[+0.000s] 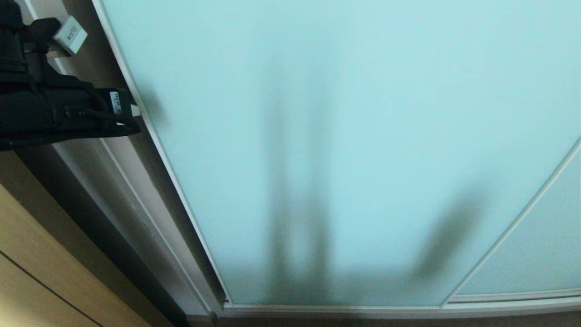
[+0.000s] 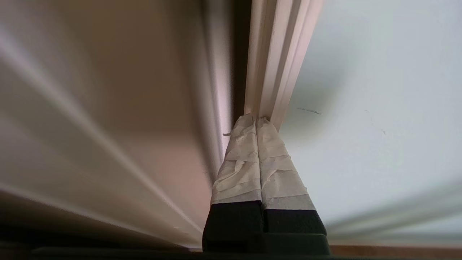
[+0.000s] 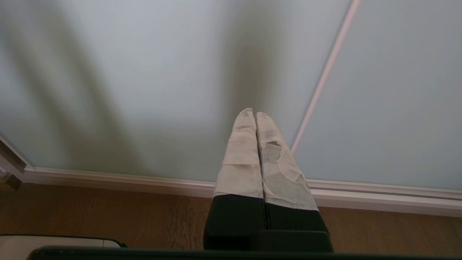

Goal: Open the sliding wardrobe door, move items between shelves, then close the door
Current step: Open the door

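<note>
The sliding wardrobe door (image 1: 345, 136), frosted pale aqua glass in a thin silvery frame, fills most of the head view. My left gripper (image 1: 135, 111) reaches in from the upper left, shut and empty. Its taped fingertips (image 2: 249, 124) rest against the door's left frame edge (image 2: 270, 65), beside a narrow dark gap. My right gripper (image 3: 252, 113) is outside the head view; it hangs low in front of the glass, shut, holding nothing. The door hides the items and the shelves.
A second glass panel (image 1: 535, 254) overlaps at the lower right. The bottom track (image 1: 363, 311) runs along a brown wood floor (image 3: 108, 216). The wardrobe's pale side wall (image 1: 118, 181) and a light wood cabinet (image 1: 36, 272) stand to the left.
</note>
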You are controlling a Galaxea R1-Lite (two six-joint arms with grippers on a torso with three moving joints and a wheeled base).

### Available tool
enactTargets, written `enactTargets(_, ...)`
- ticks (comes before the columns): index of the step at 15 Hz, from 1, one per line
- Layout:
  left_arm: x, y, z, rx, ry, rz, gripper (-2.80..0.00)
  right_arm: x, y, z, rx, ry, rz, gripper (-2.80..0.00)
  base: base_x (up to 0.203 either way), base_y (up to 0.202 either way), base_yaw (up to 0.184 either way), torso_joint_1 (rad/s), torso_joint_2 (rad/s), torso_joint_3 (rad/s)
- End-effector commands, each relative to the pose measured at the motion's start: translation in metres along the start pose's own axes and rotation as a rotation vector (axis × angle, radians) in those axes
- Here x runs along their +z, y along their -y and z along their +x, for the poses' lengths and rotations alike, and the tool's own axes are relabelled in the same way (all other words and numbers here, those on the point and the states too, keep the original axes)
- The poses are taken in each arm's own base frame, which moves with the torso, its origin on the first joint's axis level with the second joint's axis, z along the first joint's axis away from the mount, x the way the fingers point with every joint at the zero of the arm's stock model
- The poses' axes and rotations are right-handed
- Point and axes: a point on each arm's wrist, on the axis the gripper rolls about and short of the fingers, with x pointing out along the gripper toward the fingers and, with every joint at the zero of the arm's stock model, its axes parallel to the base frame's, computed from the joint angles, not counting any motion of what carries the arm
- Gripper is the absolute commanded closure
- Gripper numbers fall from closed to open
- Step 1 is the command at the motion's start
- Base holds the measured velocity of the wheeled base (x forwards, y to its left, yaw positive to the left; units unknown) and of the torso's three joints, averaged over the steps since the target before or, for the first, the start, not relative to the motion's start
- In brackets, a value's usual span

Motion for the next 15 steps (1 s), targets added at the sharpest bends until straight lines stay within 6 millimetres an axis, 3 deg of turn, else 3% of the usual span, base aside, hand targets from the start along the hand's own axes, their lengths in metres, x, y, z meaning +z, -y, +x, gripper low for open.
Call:
enactTargets(1, 0.000, 0.009, -0.001, -0.035, 0.001, 0.005, 0.00, 0.000, 0.000, 0.000, 0.000, 0.001, 0.000, 0.00, 0.000, 0.000, 0.000, 0.000, 0.00, 0.000)
enactTargets(12, -0.023, 0.072, -0.006, -0.264, 0.017, 0.018, 0.00, 0.000, 0.000, 0.000, 0.000, 0.001, 0.000, 0.00, 0.000, 0.000, 0.000, 0.000, 0.00, 0.000)
enactTargets(15, -0.015, 0.081, -0.018, -0.324, 0.074, -0.019, 0.00, 0.000, 0.000, 0.000, 0.000, 0.001, 0.000, 0.00, 0.000, 0.000, 0.000, 0.000, 0.00, 0.000)
